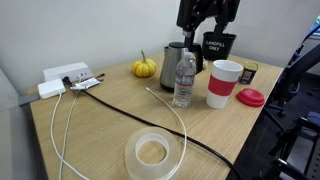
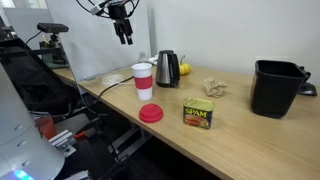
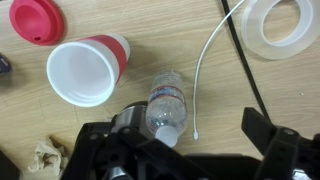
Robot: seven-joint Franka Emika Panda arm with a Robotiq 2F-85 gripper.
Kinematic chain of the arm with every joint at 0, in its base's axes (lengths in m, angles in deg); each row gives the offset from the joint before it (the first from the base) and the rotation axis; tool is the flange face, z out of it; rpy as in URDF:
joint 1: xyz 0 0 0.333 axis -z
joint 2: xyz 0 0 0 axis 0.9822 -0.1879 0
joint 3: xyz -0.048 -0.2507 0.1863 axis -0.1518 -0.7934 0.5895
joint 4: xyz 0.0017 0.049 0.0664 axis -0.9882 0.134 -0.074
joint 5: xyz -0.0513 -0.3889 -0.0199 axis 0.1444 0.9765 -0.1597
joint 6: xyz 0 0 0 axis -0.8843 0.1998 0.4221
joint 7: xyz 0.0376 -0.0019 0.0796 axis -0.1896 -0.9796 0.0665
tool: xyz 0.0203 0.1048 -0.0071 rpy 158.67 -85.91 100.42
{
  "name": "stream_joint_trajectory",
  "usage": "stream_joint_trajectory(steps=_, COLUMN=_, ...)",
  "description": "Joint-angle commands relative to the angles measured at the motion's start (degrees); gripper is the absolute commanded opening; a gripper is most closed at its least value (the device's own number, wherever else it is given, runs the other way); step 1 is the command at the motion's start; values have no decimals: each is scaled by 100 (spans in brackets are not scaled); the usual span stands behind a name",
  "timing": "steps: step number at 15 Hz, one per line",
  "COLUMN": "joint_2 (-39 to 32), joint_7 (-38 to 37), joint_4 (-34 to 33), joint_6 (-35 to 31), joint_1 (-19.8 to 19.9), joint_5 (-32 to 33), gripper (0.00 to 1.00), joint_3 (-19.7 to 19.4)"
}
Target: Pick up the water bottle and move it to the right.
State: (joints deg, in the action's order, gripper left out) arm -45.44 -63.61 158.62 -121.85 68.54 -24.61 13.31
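Note:
The water bottle [image 1: 184, 80] is small, clear and ribbed, with a white cap, and stands upright mid-table between the steel kettle [image 1: 173, 55] and the white cup with red sleeve [image 1: 224, 83]. In the wrist view I look down on the bottle's cap and label [image 3: 165, 105], with the cup [image 3: 85, 70] beside it. My gripper [image 1: 207, 15] hangs high above the table behind the bottle, open and empty; it also shows in an exterior view [image 2: 123, 30]. In the wrist view its two dark fingers [image 3: 185, 150] stand wide apart, and the bottle cap lies near the left one.
A red lid [image 1: 251, 97], a clear tape roll [image 1: 153, 152], a small yellow pumpkin [image 1: 145, 67] and a power strip [image 1: 65, 75] with white and black cables [image 3: 205, 70] lie around the bottle. Along the table are a Spam can [image 2: 197, 113] and a black bin [image 2: 275, 87].

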Motion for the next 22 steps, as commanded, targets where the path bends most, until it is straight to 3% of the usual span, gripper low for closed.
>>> stream_joint_trajectory(steps=1, joint_2=-4, joint_7=-297, joint_4=37, joint_6=-180, joint_1=-49, joint_5=-99, gripper=100, joint_3=-50)
stream_joint_trajectory(steps=4, joint_2=-3, joint_7=-638, joint_4=47, joint_6=-287, joint_1=-44, joint_5=-56, gripper=100, joint_3=-37)
stream_joint_trajectory(steps=5, joint_2=-381, joint_7=-424, joint_4=45, joint_6=-815, joint_1=135, joint_5=-20, gripper=100, joint_3=-247)
stream_joint_trajectory(steps=12, joint_2=-1377, joint_7=-274, joint_4=-20, joint_6=-1964, joint_1=390, joint_5=38, gripper=100, joint_3=-1068)
stream_joint_trajectory(steps=17, joint_2=-1393, joint_7=-111, joint_4=-84, joint_6=-2090, joint_1=187, joint_5=-366, gripper=100, joint_3=-1039)
stream_joint_trajectory(steps=22, joint_2=-1211, joint_7=-96, joint_4=-87, joint_6=-1932, joint_1=30, joint_5=-367, gripper=100, joint_3=-1003)
